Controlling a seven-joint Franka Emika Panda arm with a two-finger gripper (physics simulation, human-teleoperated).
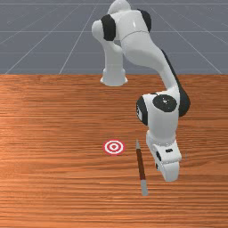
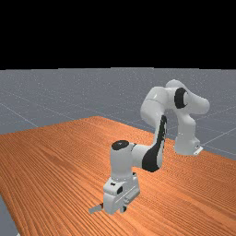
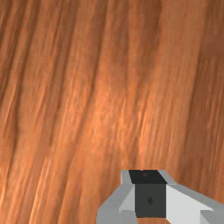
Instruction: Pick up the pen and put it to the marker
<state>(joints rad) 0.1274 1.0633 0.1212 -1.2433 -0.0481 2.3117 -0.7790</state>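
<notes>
From the front view's left: marker (image 1: 114, 147), apart from the gripper (image 3: 149, 192); then pen (image 1: 141, 164), on the table beside the gripper, unheld. How open it is, I can't tell. Closing without shifting pen-ward would likely miss.

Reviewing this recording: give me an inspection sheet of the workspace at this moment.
Surface: orange-brown wood table, streaked grain.
Job's things: pen, brown with grey ends, lies on the wood, pointed end toward the arm's base; round red-and-white target, presumably the marker, flat at the front view's left of the pen. The two are apart.
Clutter: nothing seen.
Gripper: claw low, just at the front view's right of the pen; whether it is open or shut cannot be told.
Cables: nothing seen.
Surroundings: grey floor with pale grid lines, black backdrop in the far view.
</notes>
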